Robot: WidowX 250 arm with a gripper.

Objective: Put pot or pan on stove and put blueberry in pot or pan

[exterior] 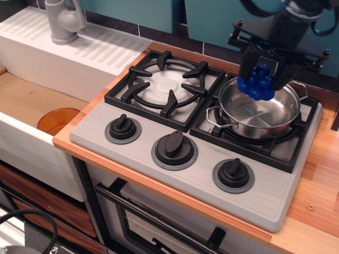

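The shiny steel pot (259, 114) with two wire loop handles sits on the right burner grate of the grey stove (175, 169). My black gripper (259, 74) hangs over the pot's back left rim, shut on the bright-blue blueberry (257, 82). The berry cluster is held above the pot's inside, clear of its bottom. The pot's inside looks empty.
The left burner (166, 87) holds nothing. Three black knobs (175, 145) line the stove front. A white sink unit with a grey tap (63, 21) stands at the back left, with an orange dish (58, 120) in the basin. Wooden counter (318, 185) runs to the right.
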